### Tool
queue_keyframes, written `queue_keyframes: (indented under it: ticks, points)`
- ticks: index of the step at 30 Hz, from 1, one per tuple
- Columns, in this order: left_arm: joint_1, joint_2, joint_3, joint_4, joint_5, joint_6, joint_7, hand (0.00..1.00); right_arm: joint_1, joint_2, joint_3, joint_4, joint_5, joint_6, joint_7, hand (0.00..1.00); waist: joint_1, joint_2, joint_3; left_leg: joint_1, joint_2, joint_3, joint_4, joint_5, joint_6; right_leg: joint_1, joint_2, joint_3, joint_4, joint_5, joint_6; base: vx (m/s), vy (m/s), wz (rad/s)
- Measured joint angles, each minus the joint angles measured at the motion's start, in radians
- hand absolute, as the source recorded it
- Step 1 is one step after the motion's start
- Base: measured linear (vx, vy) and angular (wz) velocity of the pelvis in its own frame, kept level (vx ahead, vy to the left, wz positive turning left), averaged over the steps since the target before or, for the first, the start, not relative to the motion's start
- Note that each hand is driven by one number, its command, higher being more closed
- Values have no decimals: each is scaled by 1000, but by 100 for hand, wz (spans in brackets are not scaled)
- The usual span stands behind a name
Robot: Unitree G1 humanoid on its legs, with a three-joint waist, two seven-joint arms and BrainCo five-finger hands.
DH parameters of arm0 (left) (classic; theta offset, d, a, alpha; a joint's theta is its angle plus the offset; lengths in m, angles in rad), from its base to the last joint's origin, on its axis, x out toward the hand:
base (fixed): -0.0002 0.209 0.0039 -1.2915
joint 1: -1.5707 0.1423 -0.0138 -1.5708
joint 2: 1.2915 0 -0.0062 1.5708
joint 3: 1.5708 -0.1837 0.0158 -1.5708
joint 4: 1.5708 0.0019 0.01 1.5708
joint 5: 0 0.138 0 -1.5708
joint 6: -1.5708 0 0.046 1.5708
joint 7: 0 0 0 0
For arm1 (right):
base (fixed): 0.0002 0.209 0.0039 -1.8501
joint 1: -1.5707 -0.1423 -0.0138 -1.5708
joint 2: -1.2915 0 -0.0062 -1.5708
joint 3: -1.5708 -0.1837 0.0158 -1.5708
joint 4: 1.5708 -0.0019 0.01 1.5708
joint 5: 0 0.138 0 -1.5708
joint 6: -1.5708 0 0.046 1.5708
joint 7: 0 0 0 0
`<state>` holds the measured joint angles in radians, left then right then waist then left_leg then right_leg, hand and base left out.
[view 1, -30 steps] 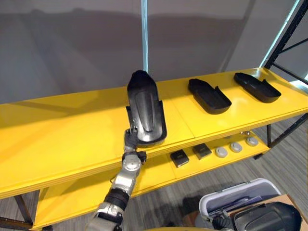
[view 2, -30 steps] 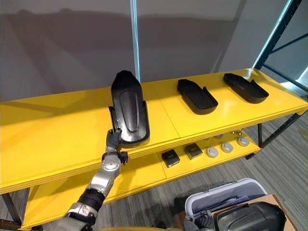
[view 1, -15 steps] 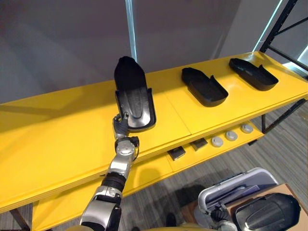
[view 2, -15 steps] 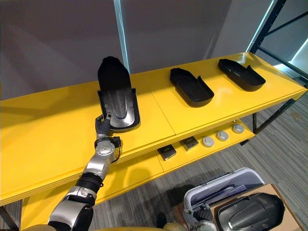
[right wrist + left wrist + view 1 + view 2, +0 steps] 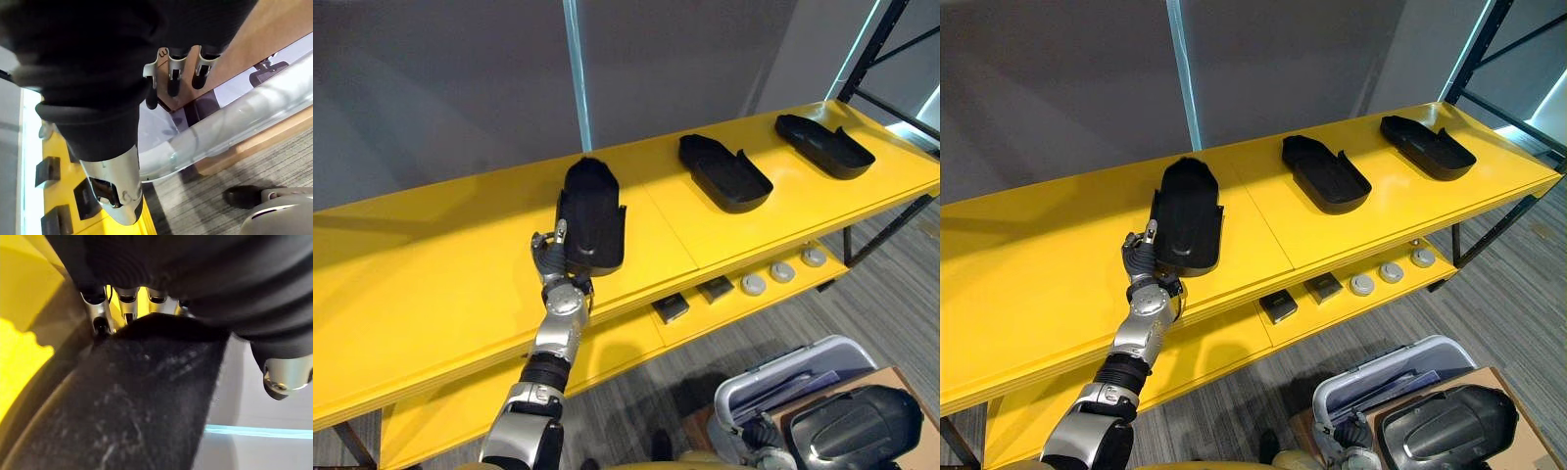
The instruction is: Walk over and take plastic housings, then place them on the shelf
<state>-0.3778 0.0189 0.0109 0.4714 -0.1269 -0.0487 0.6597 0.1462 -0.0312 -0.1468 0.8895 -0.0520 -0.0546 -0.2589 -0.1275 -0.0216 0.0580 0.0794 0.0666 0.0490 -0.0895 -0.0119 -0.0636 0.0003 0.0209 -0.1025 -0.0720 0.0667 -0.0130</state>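
Apparently left hand (image 5: 549, 258) has let go of black plastic housing (image 5: 593, 223) resting on yellow shelf (image 5: 431, 279).

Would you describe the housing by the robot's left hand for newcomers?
Find the long yellow shelf. On top, the leftmost black housing is it: the middle housing and right housing lie alone; this one has the left hand at its near end.

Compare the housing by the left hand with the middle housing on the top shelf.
The left housing has the open left hand at its near end; the middle housing lies free. The left one points straight back; the middle one lies slanted. Both are black and elongated.
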Motion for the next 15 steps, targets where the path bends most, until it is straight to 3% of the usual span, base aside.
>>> queue_keyframes:
  ticks: [15]
  points:
    - [92,-30,-97,-85,-16,-29,-36,0,1,-4,0,0,0,15,-1,0,5,3,-2,3,2,1,2,0,0,3,1,2,3,-6,8,-10,2,0]
